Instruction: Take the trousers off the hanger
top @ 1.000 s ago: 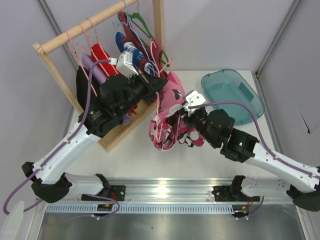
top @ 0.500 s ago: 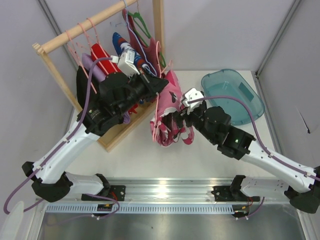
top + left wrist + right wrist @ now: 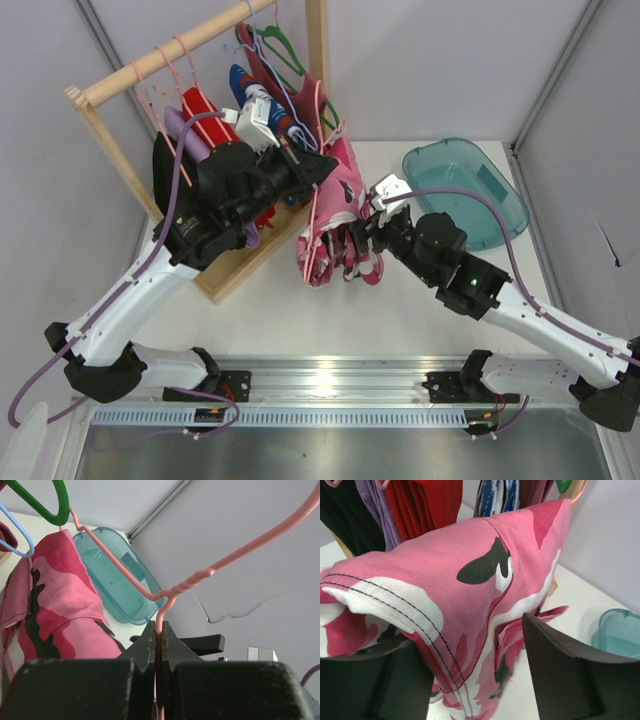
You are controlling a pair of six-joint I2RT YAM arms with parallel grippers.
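The pink camouflage trousers (image 3: 335, 225) hang draped on the pale-pink hanger (image 3: 210, 570), just right of the wooden rack. My left gripper (image 3: 322, 168) is shut on the hanger's wire stem below the twist, which shows in the left wrist view (image 3: 159, 627). My right gripper (image 3: 362, 235) is open at the right side of the trousers. In the right wrist view the cloth (image 3: 470, 580) fills the gap between its fingers (image 3: 470, 645), which stand wide apart. The trousers also show in the left wrist view (image 3: 55, 595).
The wooden rack (image 3: 120, 85) at back left carries a red garment (image 3: 200, 105), a blue-white-red garment (image 3: 250, 85), a green hanger (image 3: 285, 50) and more pink hangers. A teal tub (image 3: 465, 190) lies at back right on the white table.
My right gripper has moved slightly down against the trousers, and the cloth's lower end has bunched and risen. My left gripper has held the hanger almost still.
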